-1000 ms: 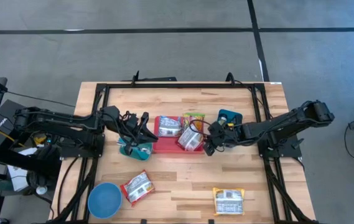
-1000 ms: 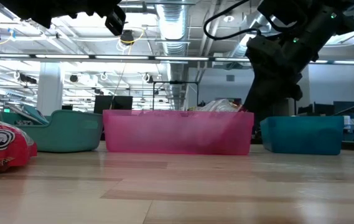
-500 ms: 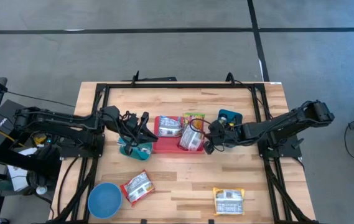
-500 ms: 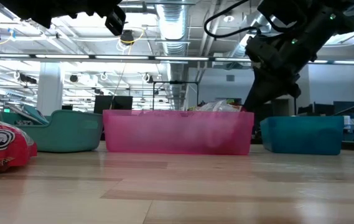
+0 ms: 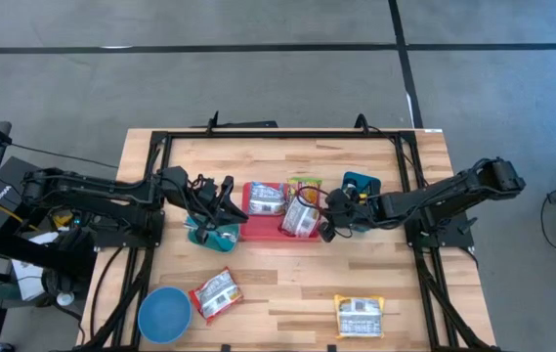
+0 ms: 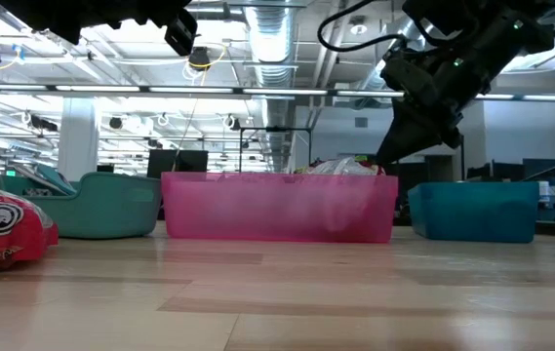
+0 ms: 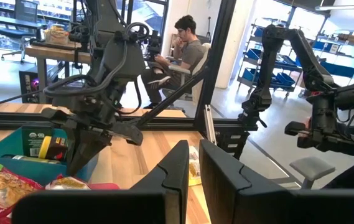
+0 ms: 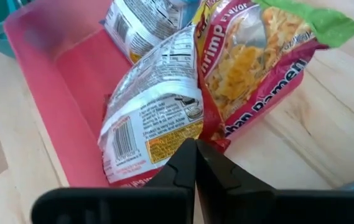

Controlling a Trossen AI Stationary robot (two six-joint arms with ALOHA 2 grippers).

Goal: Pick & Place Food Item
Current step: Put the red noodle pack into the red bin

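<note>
Overhead, ducts and strip lights are running across an open workshop, and a seated person is showing beyond the wooden table. Both grippers are hovering with jaws together, holding nothing: the right gripper beside the pink bin holding silver food packets, the left gripper above the teal bowl.

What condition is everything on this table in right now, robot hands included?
Right hand: shut, empty, at the pink bin's right end.
Left hand: nearly closed, hanging over the teal bowl.
Pink plastic bin: holds silver snack packets.
Shrimp ramen packet: leaning over the bin's edge.
Small teal box: holds items.
Blue round bowl: upright, empty.
Red packet, yellow packet: flat on wood.
</note>
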